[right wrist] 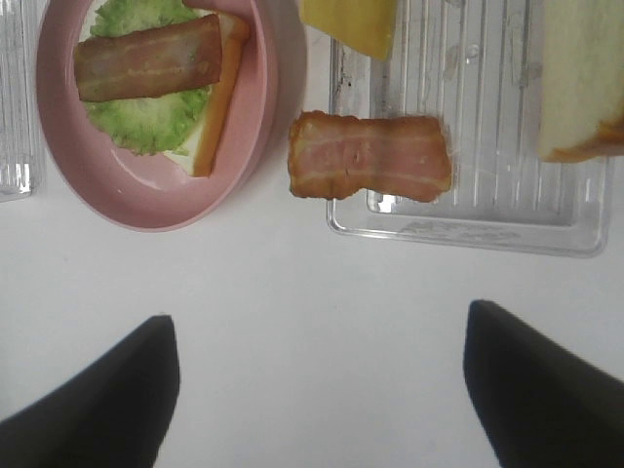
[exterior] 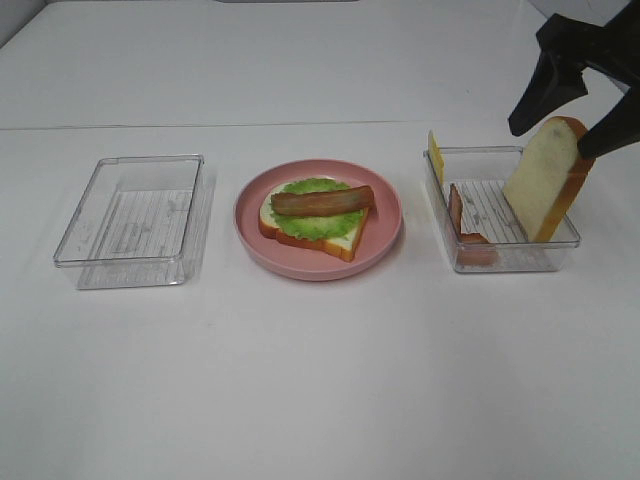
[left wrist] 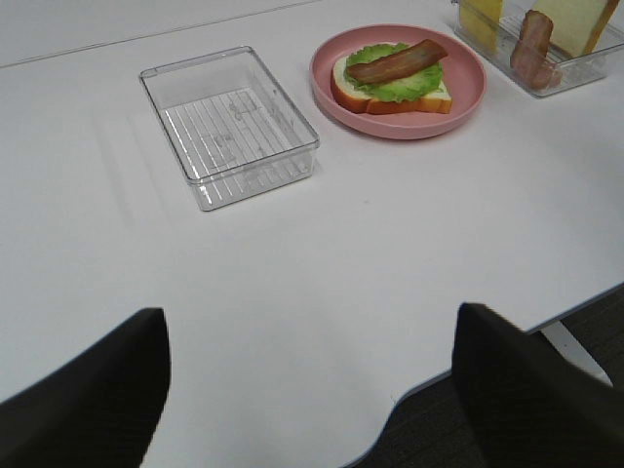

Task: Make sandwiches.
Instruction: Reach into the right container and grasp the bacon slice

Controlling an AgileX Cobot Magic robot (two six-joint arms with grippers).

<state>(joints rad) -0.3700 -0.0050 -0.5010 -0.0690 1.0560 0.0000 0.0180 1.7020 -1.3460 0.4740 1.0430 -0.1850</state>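
1. Clear plastic tray [exterior: 140, 225], nine o'clock of the plate; left gripper [left wrist: 307, 327] hangs near it, fingers spread, holding nothing.
2. Pink plate [exterior: 385, 228], centre: we log the open sandwich [exterior: 312, 228], with a bacon strip [exterior: 322, 201] on top. A careless next layer could push that strip off.
3. Right tray [exterior: 500, 262], three o'clock: cheese [exterior: 436, 157], spare bacon [exterior: 462, 222], leaning bread slice [exterior: 545, 185]. Right gripper [exterior: 550, 140] is spread above the slice; a glancing finger may topple it.

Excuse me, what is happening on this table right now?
A two-armed robot is making a sandwich. On the pink plate lies a bread slice with lettuce and one bacon strip. The right gripper, open, hangs over a second bread slice leaning in the right tray, not holding it. The left gripper is open and holds nothing.
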